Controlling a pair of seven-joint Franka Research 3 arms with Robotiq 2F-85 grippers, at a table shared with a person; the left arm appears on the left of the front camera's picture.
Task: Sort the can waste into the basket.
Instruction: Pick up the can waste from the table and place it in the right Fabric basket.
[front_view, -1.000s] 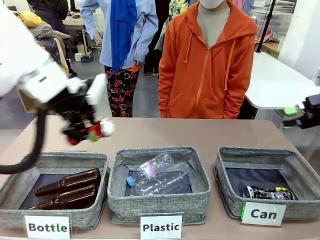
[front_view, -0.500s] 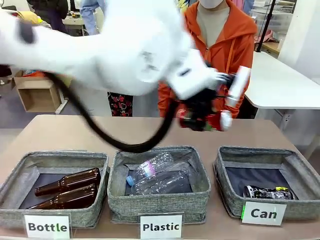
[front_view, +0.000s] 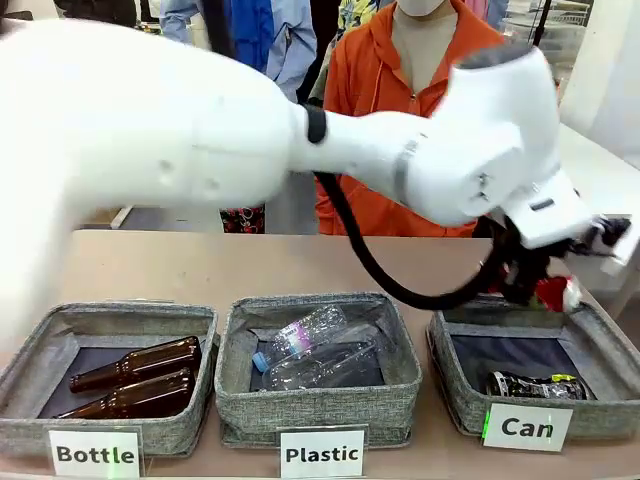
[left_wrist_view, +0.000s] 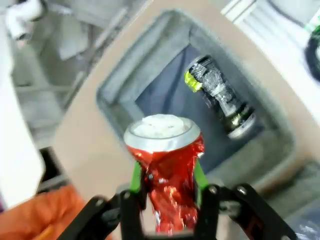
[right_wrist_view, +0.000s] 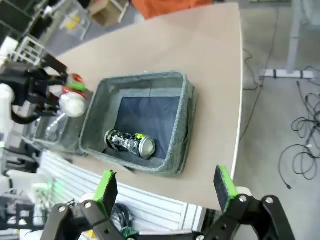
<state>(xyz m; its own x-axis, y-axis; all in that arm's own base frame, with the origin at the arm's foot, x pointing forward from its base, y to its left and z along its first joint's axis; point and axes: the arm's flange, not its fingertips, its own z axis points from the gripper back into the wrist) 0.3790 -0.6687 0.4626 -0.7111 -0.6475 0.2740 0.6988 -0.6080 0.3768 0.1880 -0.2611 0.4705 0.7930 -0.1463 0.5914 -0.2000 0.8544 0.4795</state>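
Three grey bins sit in a row along the near table edge, each with a white card: "Bottle" bin (front_view: 105, 345) at 9 o'clock, "Plastic" bin (front_view: 318, 385) in the middle, "Can" bin (front_view: 455, 375) at 3 o'clock. Counted contents: two brown bottles (front_view: 135, 380), two clear plastic bottles (front_view: 315, 352), and one dark can (front_view: 535, 385) lying on its side at the near edge of the "Can" bin's dark floor.

There are two cans in all. The second, the crushed red can (front_view: 553, 292), is pinched between the green pads of the left gripper (front_view: 545, 290), which has reached across the table and hangs over the far rim of the "Can" bin. In the left wrist view the red can (left_wrist_view: 167, 170) points silver end outward, pads clamped on its crumpled sides, with the bin (left_wrist_view: 125, 85) open beneath and the dark can (left_wrist_view: 217, 95) at about 1 o'clock from it, well apart.

The right gripper (right_wrist_view: 165, 192) has its jaws spread wide, holding nothing, out past the table's edge near the bin (right_wrist_view: 177, 135).

Most of the bin floor is bare, the dark can (right_wrist_view: 129, 141) taking only its near strip. The tabletop (front_view: 200, 265) behind the bins is open. One person in an orange hoodie (front_view: 400, 150) stands at the far edge.
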